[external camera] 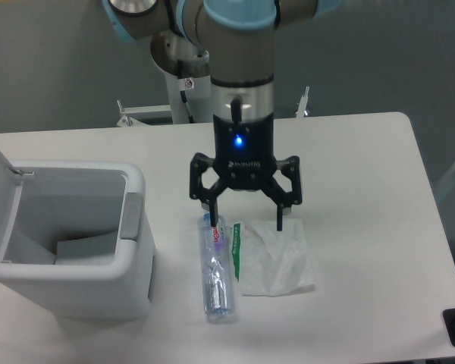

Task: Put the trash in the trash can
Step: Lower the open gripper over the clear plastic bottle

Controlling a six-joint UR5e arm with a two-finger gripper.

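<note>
— What am I looking at?

— A white table (pixel 364 174) against a grey wall, with my arm coming down over the middle of it. My gripper (pixel 246 221) hangs well above it with its fingers spread wide, holding nothing.

— And the trash?

— Both pieces lie on the table right under me. The crushed bottle (pixel 217 269) lies lengthwise, its labelled end up by my left fingertip; that fingertip looks close to it from this view, though I can't say whether it is touching it or not. The wrapper (pixel 273 258) is just beside the bottle on its right, flat and crumpled, green edge toward the bottle, and my other fingertip sits over its top corner.

— The trash can?

— To the left of the bottle, near but apart from it — the trash can (pixel 136 262) stands with its lid (pixel 0 197) swung up and open. Inside I see only pale surfaces, nothing I can name as trash.

— So how far along?

— I judge it barely begun: neither piece is grasped, neither is in the can. Two pick-and-drops remain — likely the bottle first.
</note>
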